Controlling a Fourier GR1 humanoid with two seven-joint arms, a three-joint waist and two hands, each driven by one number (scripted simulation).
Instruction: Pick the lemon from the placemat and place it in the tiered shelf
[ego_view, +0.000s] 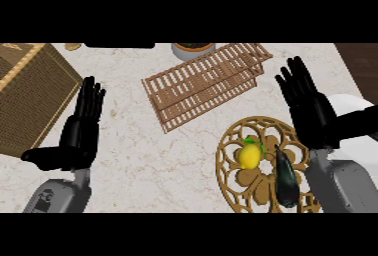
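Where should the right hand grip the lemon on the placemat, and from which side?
Probably grip the lemon across its narrow middle, coming down from above with the right hand. Its long axis points roughly away from the robot, so the short width suits the grasp. A dark vegetable lies close on its right, so a sideways approach there looks blocked.
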